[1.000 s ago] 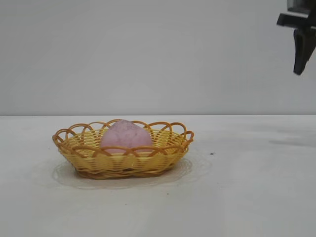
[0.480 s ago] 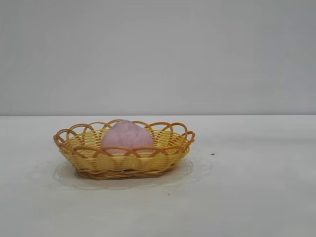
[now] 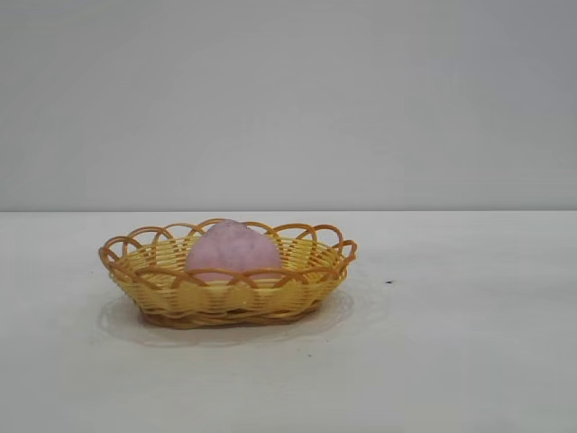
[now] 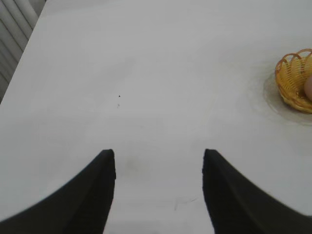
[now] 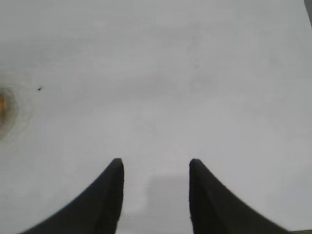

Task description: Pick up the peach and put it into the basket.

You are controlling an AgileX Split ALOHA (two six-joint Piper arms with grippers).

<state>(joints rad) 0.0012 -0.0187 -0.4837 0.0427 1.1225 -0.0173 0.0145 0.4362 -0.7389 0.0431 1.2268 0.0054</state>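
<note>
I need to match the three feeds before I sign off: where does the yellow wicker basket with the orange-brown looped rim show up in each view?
Exterior view: the yellow wicker basket with the orange-brown looped rim sits left of centre on the white table, holding the dusty-pink peach.
Left wrist view: only part of it shows, cut off at the picture's right edge.
Right wrist view: only a blurred yellowish trace at the picture's left edge; I cannot be sure.
Shared landmark: the small dark speck on the table.

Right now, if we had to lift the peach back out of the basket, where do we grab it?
Probably from straight above, fingers closing across the peach's rounded upper half. Only that dome stands above the basket's looped rim; the woven wall hides its lower sides, so a sideways approach would likely hit the rim first.
</note>
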